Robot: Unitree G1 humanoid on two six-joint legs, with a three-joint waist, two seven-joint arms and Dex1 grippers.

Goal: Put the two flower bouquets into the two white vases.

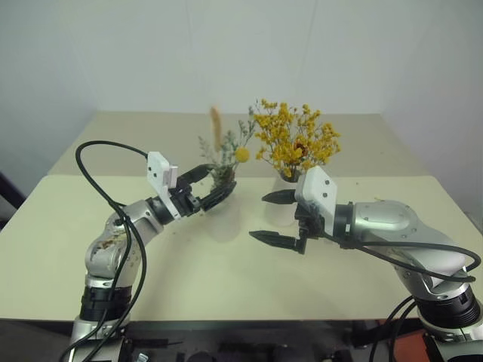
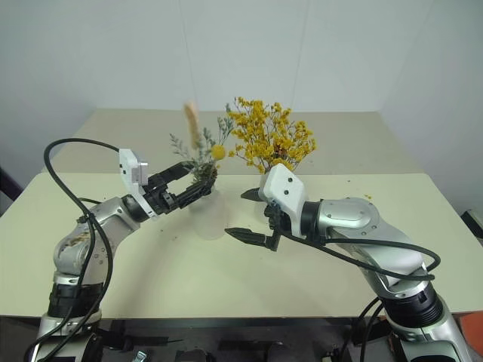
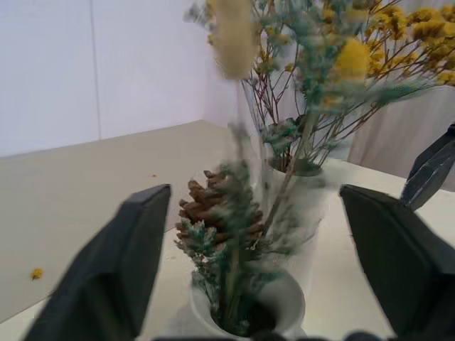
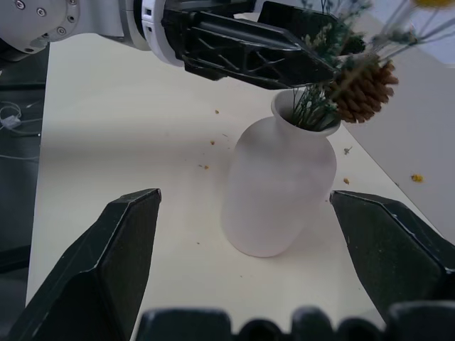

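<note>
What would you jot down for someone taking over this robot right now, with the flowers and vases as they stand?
Left gripper: open, fingers either side of the grey-green sprig bunch, gripping nothing.
Right gripper: open, empty, facing the rounded vase.
The sprig bunch stands in the rounded vase. The yellow-orange bunch stands in the other white vase, just behind.
Done: both bouquets appear to be in vases.
Left: probably only drawing both arms back without knocking anything.
</note>
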